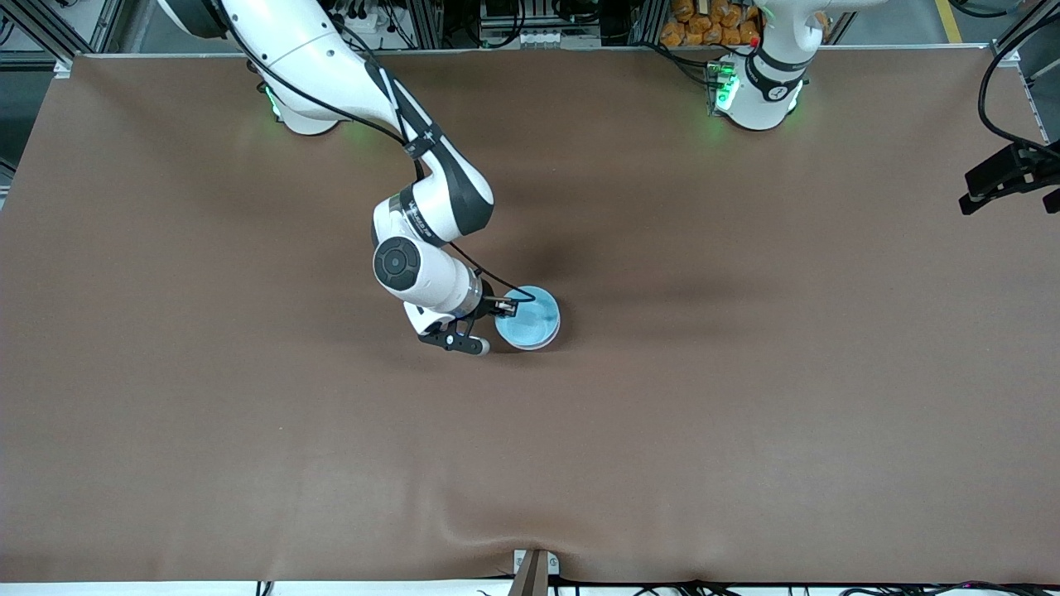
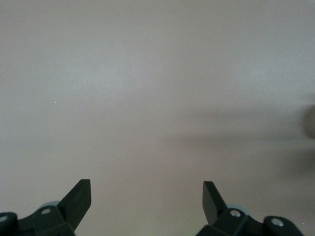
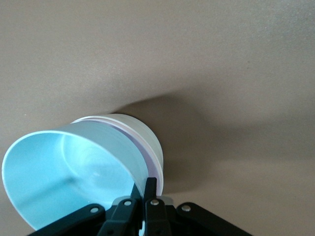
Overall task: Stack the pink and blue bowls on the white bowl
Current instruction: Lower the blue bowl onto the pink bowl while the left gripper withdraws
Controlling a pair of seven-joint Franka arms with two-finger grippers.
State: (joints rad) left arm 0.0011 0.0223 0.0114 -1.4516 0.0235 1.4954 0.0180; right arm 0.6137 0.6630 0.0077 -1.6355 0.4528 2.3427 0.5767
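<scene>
Blue bowl (image 3: 74, 172) sits nested on the pink bowl (image 3: 153, 164) and white bowl (image 3: 142, 132) at mid-table, stack apparently complete. We see the right gripper (image 3: 146, 189) pinched on the blue rim; we judge release comes next. Our left gripper (image 2: 146, 199) waits open over bare table (image 1: 745, 372).

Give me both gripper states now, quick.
Left gripper: open, holding nothing, over bare table.
Right gripper: shut on the blue bowl rim, which sits nested in the stack.
</scene>
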